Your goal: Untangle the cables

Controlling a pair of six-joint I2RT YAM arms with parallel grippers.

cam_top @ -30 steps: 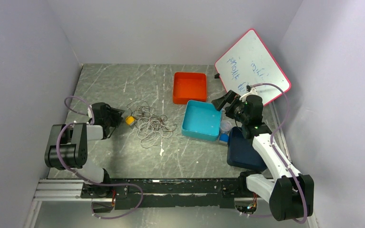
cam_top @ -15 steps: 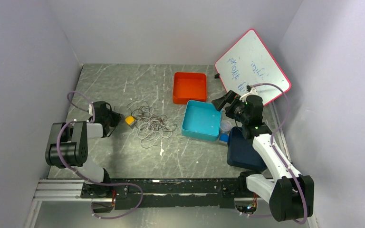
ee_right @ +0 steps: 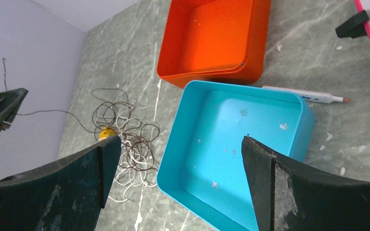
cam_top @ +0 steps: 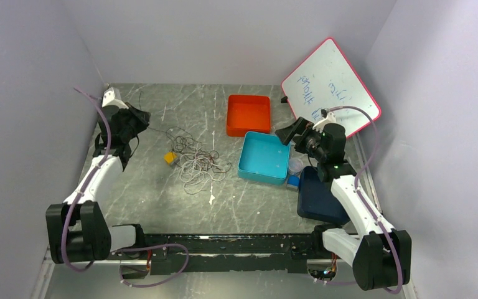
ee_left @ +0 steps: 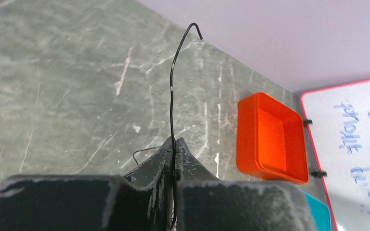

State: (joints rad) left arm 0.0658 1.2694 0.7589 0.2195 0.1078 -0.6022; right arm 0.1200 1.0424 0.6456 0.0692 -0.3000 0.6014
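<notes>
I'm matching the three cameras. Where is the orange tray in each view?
Top external: orange tray, upper centre of the table.
Left wrist: right of centre.
Right wrist: top centre.
Shared landmark: the blue tray, next to it in every view.

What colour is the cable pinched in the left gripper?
Black cable; clearest in the left wrist view.

1 orng bin (cam_top: 248, 114), 1 teal bin (cam_top: 264, 159)
</notes>
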